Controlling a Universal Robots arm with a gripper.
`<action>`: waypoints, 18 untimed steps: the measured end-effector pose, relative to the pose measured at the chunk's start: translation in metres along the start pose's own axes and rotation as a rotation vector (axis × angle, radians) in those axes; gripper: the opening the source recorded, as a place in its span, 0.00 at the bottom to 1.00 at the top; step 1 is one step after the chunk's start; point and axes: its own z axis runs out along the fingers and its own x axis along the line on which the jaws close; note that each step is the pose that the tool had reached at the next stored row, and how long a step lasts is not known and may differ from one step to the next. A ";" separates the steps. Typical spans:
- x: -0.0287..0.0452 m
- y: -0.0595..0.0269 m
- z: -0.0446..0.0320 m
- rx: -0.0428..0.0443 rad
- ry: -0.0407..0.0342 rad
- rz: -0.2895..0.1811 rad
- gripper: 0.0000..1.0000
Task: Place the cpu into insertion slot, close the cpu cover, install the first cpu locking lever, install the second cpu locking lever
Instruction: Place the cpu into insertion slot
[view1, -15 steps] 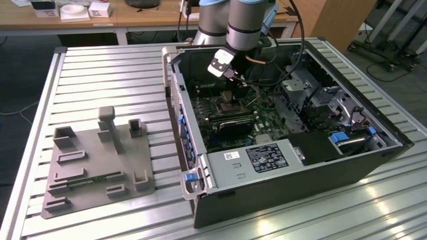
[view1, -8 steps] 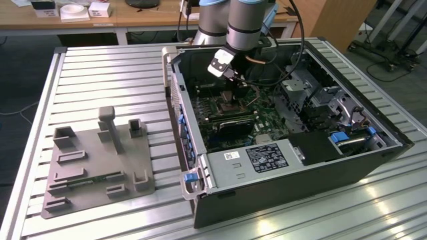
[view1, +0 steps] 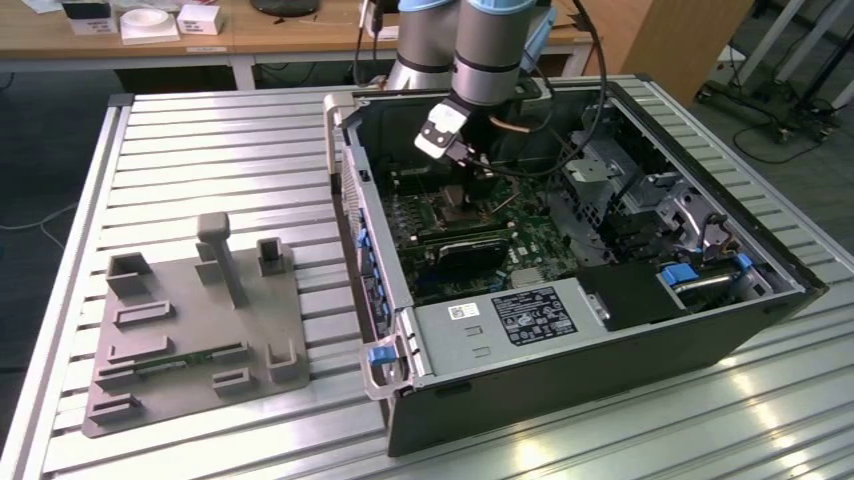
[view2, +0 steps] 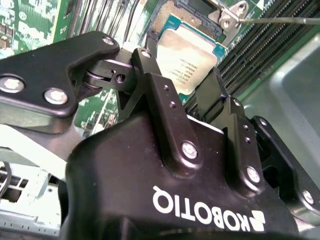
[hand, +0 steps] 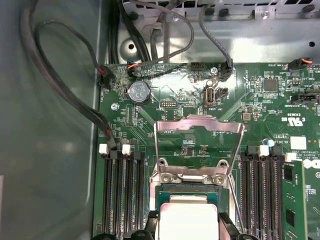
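Note:
The cpu (view2: 186, 52), a pale silver square with a teal rim, is gripped between my gripper's (view2: 179, 67) black fingers (view2: 150, 70). It hangs just over the insertion slot (view2: 172, 12), whose gold contacts show beyond its far edge. In the first wrist view the cpu (hand: 187, 220) lies between the fingertips of my gripper (hand: 187, 231), below the cpu cover (hand: 200, 121), which stands open on its hinge. A thin wire lever (hand: 156, 150) runs along the cover's side. In the exterior view my gripper (view1: 462, 170) reaches down into the open computer case (view1: 400, 400).
Long black memory slots (hand: 122, 190) flank the socket on both sides. Grey cables (hand: 65, 75) loop along the case wall. A labelled metal box (view1: 527, 320) fills the case's near end. A grey fixture plate (view1: 200, 330) lies on the slatted table at the exterior view's left.

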 end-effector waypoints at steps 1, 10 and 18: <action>0.0000 -0.0001 0.0016 0.0000 0.0000 0.000 0.54; -0.0003 -0.0009 0.0088 -0.0001 0.0000 0.001 0.54; -0.0026 -0.0011 0.0128 0.0000 0.0000 0.002 0.54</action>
